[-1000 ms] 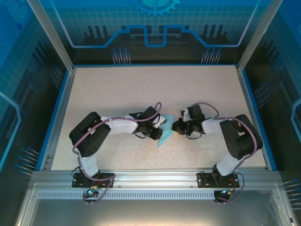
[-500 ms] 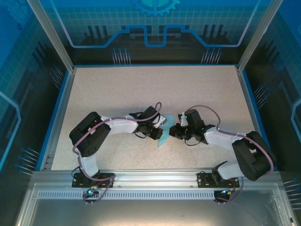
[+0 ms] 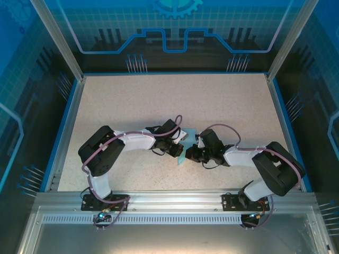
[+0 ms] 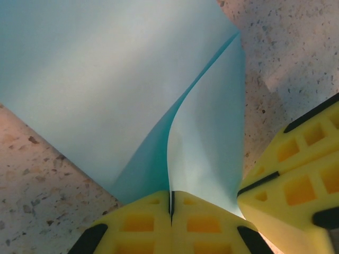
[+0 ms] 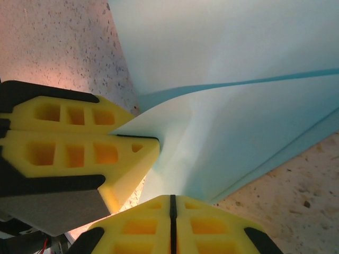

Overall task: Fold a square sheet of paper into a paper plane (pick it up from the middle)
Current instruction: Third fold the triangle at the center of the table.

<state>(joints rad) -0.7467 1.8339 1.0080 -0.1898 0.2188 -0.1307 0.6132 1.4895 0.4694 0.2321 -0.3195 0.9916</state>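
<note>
As the half-folded square sheet of paper point(image 4: 106, 79) lies mid-surface point(image 3: 132, 106) between my arms, my left end effector point(image 4: 170, 194) clamps its raised flap, my right end effector point(image 5: 170, 198) closed, touching just beside.

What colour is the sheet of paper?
The paper is plain light blue; left wrist view shows it best.

Left claw point(image 3: 181, 150), right claw point(image 3: 190, 154) crowd paper sheet point(image 3: 181, 159) mid-table; far tabletop point(image 3: 175, 100) open for passage.
</note>
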